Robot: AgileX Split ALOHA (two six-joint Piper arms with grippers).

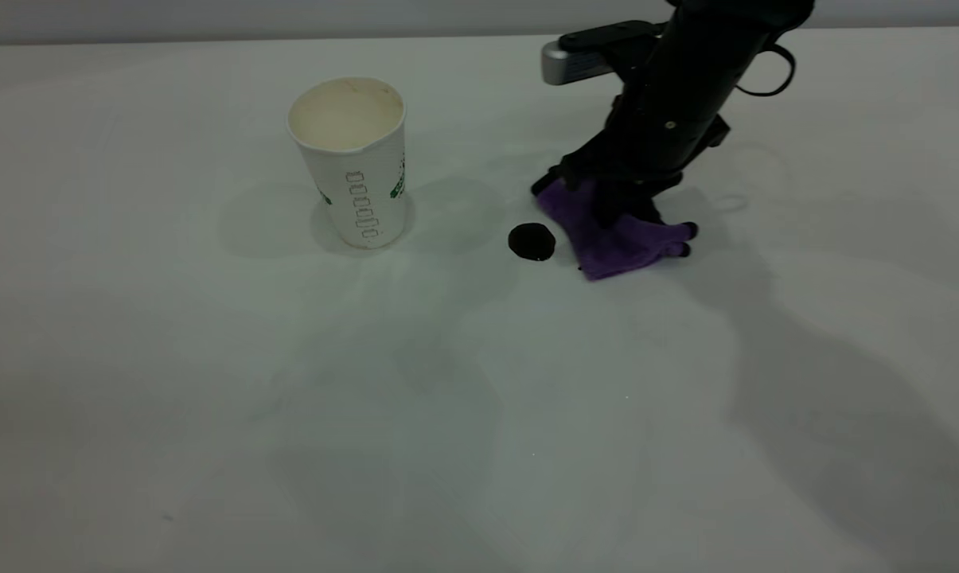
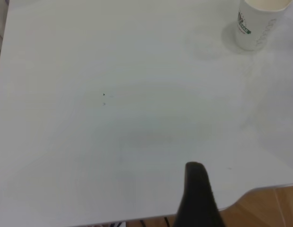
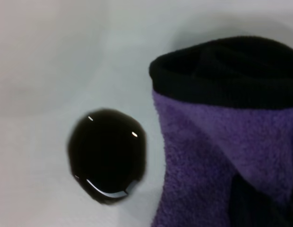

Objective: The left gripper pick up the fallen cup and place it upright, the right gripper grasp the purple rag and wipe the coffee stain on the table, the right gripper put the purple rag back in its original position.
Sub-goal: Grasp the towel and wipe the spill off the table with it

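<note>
The cup (image 1: 352,163) stands upright on the white table (image 1: 208,414), mouth up, left of the coffee stain (image 1: 532,241); the left wrist view has the cup (image 2: 257,21) far off. My right gripper (image 1: 614,208) comes down from the back right, shut on the purple rag (image 1: 618,239), which rests bunched on the table just right of the stain, a narrow gap between them. In the right wrist view the glossy stain (image 3: 107,153) lies beside the rag (image 3: 208,156). My left gripper (image 2: 198,198) hangs over the table's edge, far from the cup and out of the exterior view.
The table edge and wooden floor (image 2: 269,208) show beside the left gripper. A few tiny dark specks (image 2: 103,95) dot the tabletop. Open white surface lies in front of the cup and stain.
</note>
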